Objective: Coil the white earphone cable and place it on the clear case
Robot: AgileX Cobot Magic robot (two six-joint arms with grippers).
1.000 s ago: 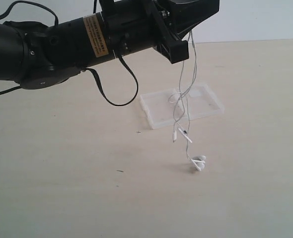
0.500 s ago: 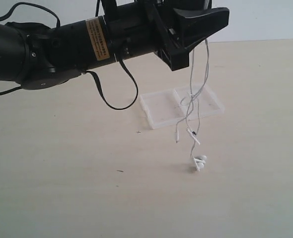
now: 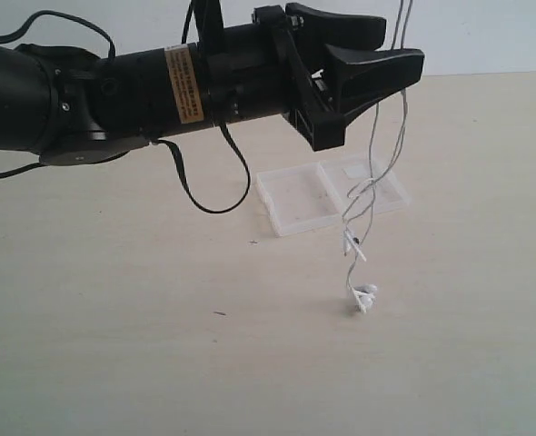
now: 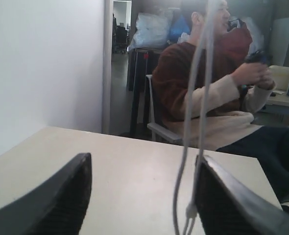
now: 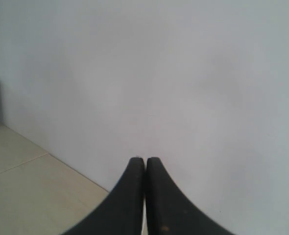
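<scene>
Left gripper (image 3: 402,41) jaws well apart, clamping nothing, white earphone cable (image 4: 184,142) hanging down between them close beside one pad, earbuds (image 3: 363,298) on the table (image 3: 114,318) near the clear case (image 3: 295,195), right gripper (image 5: 145,161) jaws pressed together.

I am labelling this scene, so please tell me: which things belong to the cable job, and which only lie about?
Job: white earphone cable, clear case, left gripper.
Lying about: black robot cable, small dark speck.
</scene>
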